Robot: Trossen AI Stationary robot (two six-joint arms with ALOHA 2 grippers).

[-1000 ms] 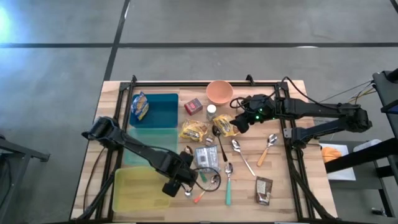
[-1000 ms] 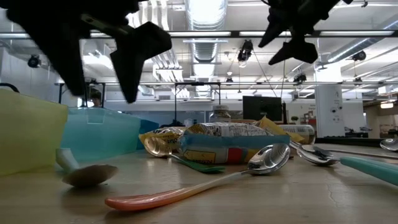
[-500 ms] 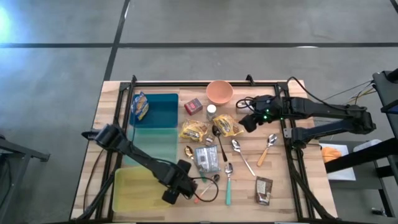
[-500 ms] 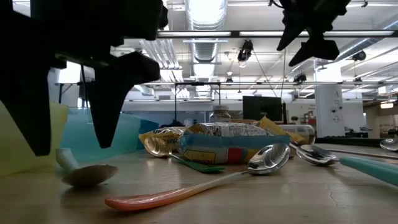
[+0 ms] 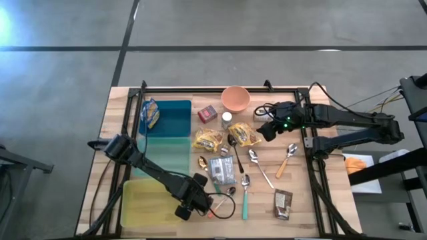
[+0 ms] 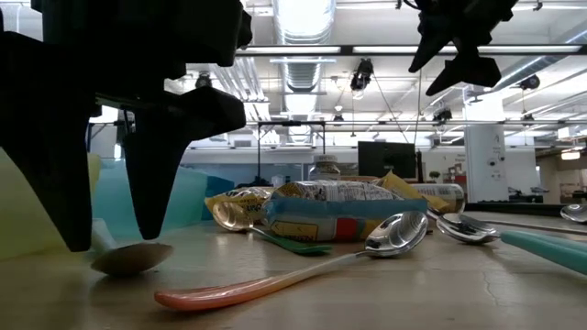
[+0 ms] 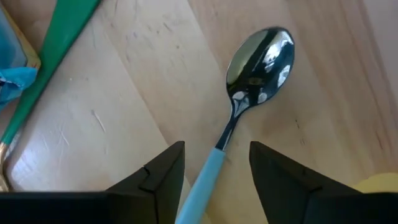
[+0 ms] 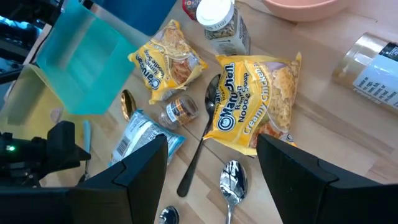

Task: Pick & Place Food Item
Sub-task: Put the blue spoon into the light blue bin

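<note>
Noodle packet (image 8: pixel 256 103) lies on table (image 5: pixel 300 193) beside black spoon (image 8: pixel 200 137) | reads "Maruchan", "Creamy Chicken" | left gripper (image 7: pixel 214 177) has come lower, its fingers narrower, astride blue-handled spoon (image 7: pixel 249 81), gripping nothing | right gripper (image 8: pixel 211 171) hovers parted, empty.

A wooden bench (image 5: pixel 119 133) carries bins (image 5: pixel 164 133) along its left edge, a pink bowl (image 5: pixel 235 99) at the far edge, noodle packets (image 5: pixel 208 139) mid-bench — and spoons (image 5: pixel 289 157) scattered toward the right.
</note>
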